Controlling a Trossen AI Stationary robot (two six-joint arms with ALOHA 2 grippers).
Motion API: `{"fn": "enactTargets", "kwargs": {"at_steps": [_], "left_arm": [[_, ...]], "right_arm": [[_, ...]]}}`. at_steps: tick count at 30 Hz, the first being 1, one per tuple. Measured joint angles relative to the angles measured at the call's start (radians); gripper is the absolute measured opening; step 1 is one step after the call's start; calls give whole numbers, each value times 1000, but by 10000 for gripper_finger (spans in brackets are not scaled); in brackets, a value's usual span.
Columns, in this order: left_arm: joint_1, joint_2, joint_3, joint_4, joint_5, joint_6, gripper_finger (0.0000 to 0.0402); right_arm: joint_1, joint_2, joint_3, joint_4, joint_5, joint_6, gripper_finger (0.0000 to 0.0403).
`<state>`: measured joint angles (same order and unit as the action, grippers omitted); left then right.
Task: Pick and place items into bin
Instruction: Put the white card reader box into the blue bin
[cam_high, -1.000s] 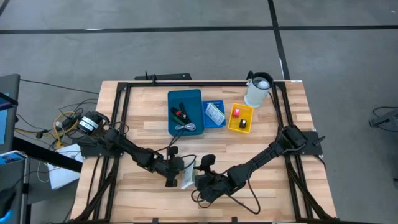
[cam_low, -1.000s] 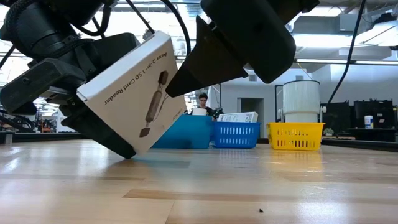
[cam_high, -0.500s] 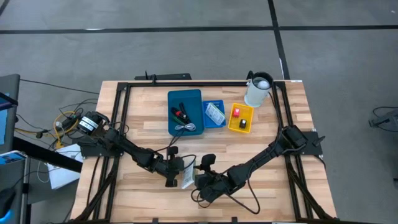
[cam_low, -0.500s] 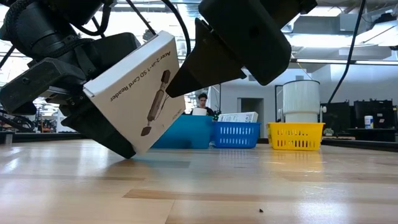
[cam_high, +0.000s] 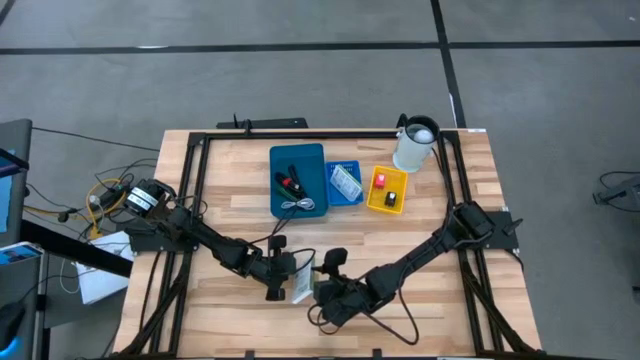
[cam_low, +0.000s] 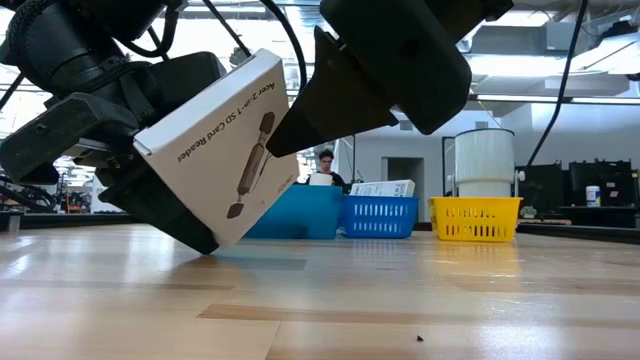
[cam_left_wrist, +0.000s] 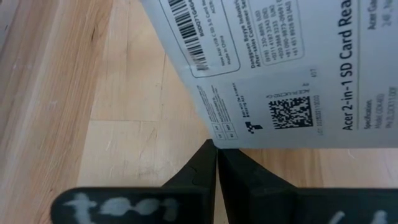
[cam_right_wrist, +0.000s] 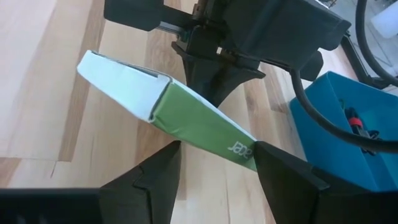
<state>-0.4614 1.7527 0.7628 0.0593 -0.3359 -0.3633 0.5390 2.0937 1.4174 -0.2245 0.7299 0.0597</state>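
Between both pincers, tilted card-reader box (cam_low: 215, 150)

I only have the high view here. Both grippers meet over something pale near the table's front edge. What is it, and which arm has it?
Observer: It is a white box printed "Acer 2-in-1 SD Card Reader". Neither arm grips it; it rests against the shut left gripper.
Operator: And the right one?
Observer: The right gripper is open, with a finger on either side of the box's green side, not clamping it.
Operator: Is the box lying flat?
Observer: No, the low view shows it steeply tilted.
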Motion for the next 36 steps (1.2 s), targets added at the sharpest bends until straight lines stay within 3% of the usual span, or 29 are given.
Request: {"fn": "enactTargets", "kwargs": {"at_steps": [36], "left_arm": [[0,0,-1,2,10,0,0]], "right_arm": [[26,-1,0,-55,6,74,191]]}}
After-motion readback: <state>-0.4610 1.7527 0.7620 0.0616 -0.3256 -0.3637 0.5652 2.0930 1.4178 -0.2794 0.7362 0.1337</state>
